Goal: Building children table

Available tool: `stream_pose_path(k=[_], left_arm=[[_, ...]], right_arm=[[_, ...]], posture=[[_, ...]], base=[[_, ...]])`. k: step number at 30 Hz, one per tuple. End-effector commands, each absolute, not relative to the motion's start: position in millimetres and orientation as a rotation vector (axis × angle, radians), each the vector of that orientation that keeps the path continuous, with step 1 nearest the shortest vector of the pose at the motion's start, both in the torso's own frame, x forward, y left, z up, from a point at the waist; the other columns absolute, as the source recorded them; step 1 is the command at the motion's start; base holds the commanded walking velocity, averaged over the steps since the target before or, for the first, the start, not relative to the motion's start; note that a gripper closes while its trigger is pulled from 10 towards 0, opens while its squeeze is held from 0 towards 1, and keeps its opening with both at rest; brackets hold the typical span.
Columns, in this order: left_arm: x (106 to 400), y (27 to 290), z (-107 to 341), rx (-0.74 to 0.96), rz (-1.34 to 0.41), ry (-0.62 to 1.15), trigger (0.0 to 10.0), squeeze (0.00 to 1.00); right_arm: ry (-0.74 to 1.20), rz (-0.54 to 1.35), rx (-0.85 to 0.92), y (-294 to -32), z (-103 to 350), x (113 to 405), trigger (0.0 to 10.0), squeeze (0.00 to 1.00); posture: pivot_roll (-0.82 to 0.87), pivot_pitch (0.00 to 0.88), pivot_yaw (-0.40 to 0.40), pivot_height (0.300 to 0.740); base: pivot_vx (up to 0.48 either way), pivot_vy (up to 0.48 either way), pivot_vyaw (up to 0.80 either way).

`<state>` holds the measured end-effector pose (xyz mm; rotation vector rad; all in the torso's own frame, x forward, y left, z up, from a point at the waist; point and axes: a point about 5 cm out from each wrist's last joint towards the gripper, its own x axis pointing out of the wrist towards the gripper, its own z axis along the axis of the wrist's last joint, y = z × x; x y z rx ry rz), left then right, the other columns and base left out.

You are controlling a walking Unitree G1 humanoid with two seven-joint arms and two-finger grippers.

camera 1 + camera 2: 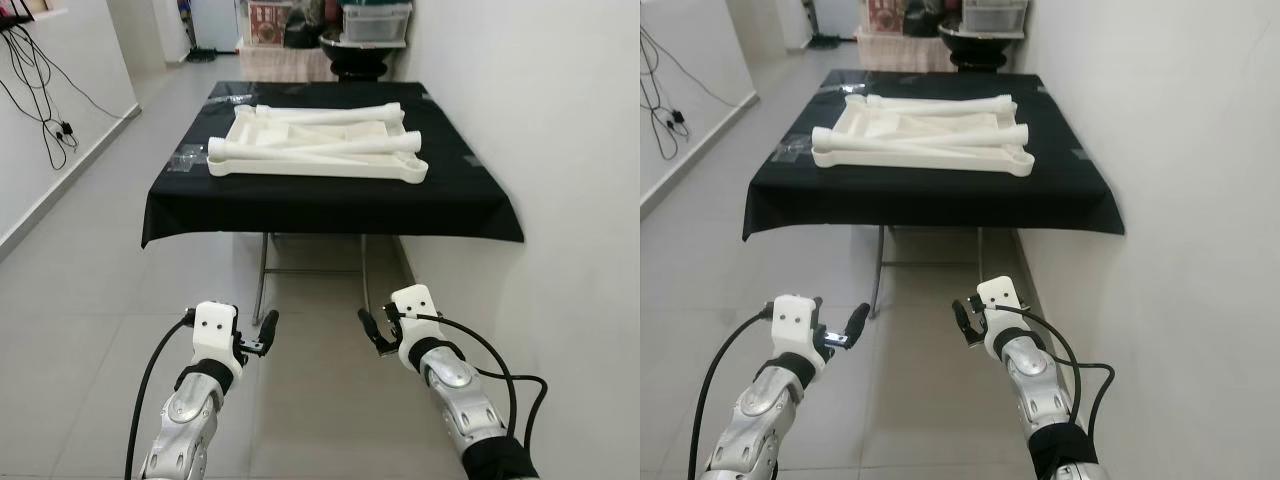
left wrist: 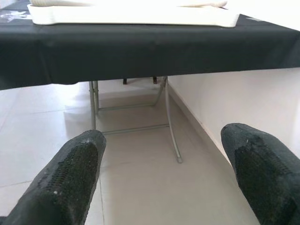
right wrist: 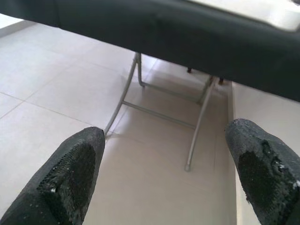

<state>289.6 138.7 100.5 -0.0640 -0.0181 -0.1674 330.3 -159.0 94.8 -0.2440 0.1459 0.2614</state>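
Both arms are raised in front of the robot, short of the table and about level with its top. Left gripper (image 2: 161, 173) has its fingers (image 2: 70, 180) spread wide apart, nothing between them, just floor tile and the table's metal folding legs (image 2: 166, 117) beyond. Right gripper (image 3: 168, 171) is the same: fingers (image 3: 75, 173) well apart, empty, pointing at the grey legs under the cloth hem. In the head views the left gripper (image 1: 262, 335) and right gripper (image 1: 372, 332) sit roughly level with each other, tips angled inward toward one another, a clear gap between them. Straight ahead of both grippers is a table draped in a black cloth (image 1: 330, 205). The white children table top (image 1: 310, 165) lies flat on the cloth, underside up by the look of the ribbing, well beyond both grippers' reach. White table legs (image 1: 330, 115) lie across it: one along the far edge, another (image 1: 340, 148) running diagonally over the middle, both resting on the panel. A small bit of clear plastic sits on the cloth just off the panel's corner on the left gripper's side; too small to tell what it is. White wall (image 1: 560, 150) runs close alongside the right arm. Cables (image 1: 40, 90) hang on the wall far out past the left arm. Storage boxes (image 1: 375, 20) are stacked beyond the table's far end.
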Motion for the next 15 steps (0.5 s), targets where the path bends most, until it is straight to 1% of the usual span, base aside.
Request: stream_pose_path(k=[1,5,7,8,11,12,14,15], left_arm=[[288.3,141.2,105.0,-0.037,-0.148,-0.015,10.0,0.00],[286.2,148.8,109.0,0.007,-0.121,-0.015,10.0,0.00],[284.2,150.8,106.0,0.002,-0.104,-0.003,10.0,0.00],[279.0,153.6,102.2,0.005,-0.080,0.017,10.0,0.00],[276.6,154.9,100.9,0.013,-0.072,0.024,10.0,0.00],[274.7,157.8,99.5,0.022,-0.055,0.030,10.0,0.00],[273.5,160.2,97.8,0.020,-0.042,0.036,10.0,0.00],[272.1,162.3,97.0,0.016,-0.032,0.042,10.0,0.00]], right_arm=[[0.142,0.275,-0.263,-158.7,98.8,328.2,10.0,0.00],[0.086,0.272,-0.233,-154.1,109.3,323.6,10.0,0.00],[0.075,0.251,-0.209,-156.0,109.9,321.9,10.0,0.00],[0.067,0.220,-0.158,-159.3,110.4,318.4,10.0,0.00],[0.070,0.209,-0.134,-160.9,109.7,317.0,10.0,0.00],[0.071,0.198,-0.112,-161.7,108.9,315.8,10.0,0.00],[0.072,0.185,-0.091,-162.9,108.2,315.5,10.0,0.00],[0.076,0.181,-0.078,-162.8,107.9,315.1,10.0,0.00]], posture=[[-0.17,0.036,-0.057,0.740],[-0.15,0.034,-0.048,0.740],[-0.14,0.037,-0.042,0.740],[-0.13,0.046,-0.021,0.740],[-0.13,0.046,-0.021,0.740],[-0.13,0.050,0.002,0.740],[-0.13,0.050,0.002,0.740],[-0.14,0.064,0.029,0.740]], base=[[0.000,0.000,0.00],[0.000,0.000,0.00],[0.000,0.000,0.00],[0.000,0.000,0.00],[0.000,0.000,0.00],[0.000,0.000,0.00],[0.000,0.000,0.00],[0.000,0.000,0.00]])
